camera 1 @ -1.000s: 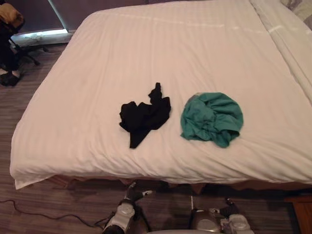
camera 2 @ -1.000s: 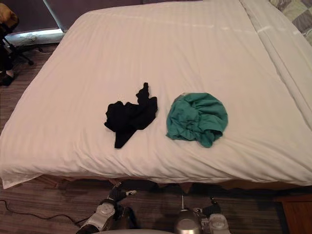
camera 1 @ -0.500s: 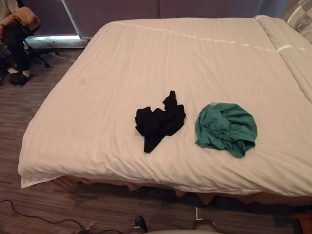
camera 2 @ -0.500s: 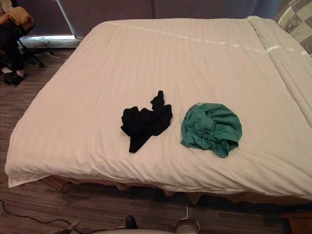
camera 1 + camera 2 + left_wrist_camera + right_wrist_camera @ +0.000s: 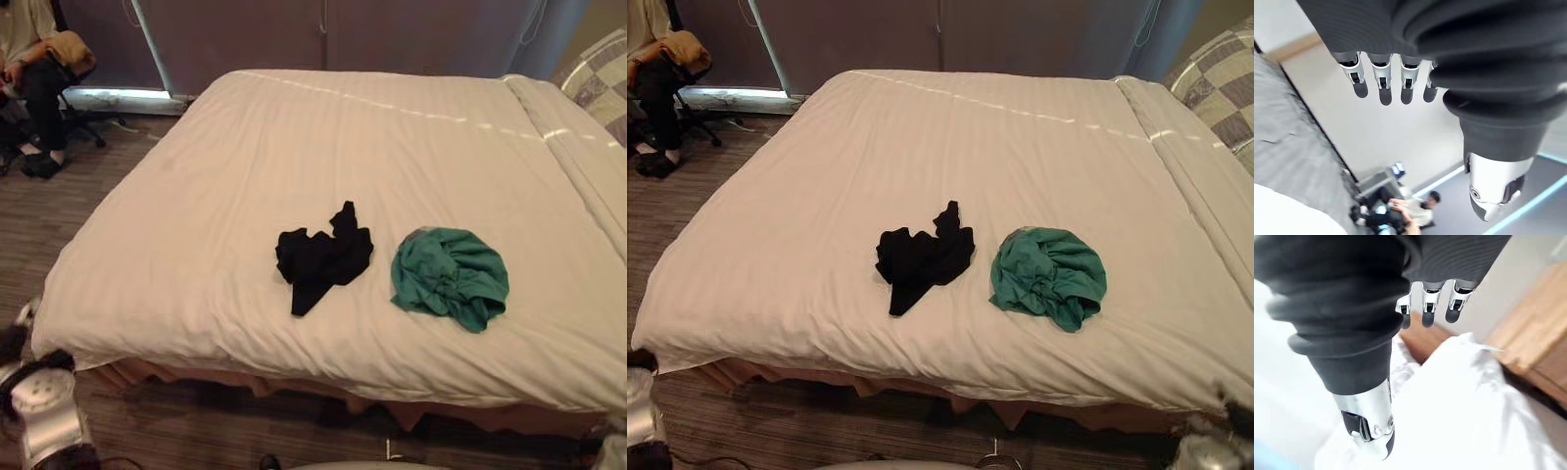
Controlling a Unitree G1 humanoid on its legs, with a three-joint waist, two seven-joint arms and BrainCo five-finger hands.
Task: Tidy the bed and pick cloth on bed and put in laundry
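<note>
A crumpled black cloth [image 5: 323, 257] lies on the white bed [image 5: 196, 225], near its front edge. A bunched green cloth [image 5: 449, 276] lies just to its right, a small gap apart. My left arm [image 5: 41, 401] hangs low by the bed's front left corner, away from both cloths. In its wrist view my left hand [image 5: 1382, 83] has straight fingers and holds nothing. My right arm [image 5: 1205, 452] is low at the front right corner. My right hand [image 5: 1426, 308] is also open and empty, with white bedding past its fingers.
A person [image 5: 34, 69] sits on a chair at the far left, beyond the bed. A checkered pillow [image 5: 600, 83] lies at the far right. Dark curtains run behind the bed. Striped carpet [image 5: 196, 421] runs along the front edge. Wooden furniture [image 5: 1537, 333] stands by my right hand.
The camera has tilted up, so more of the far room shows. My arms have swung from the bottom middle out to the lower corners. Both cloths lie as before.
</note>
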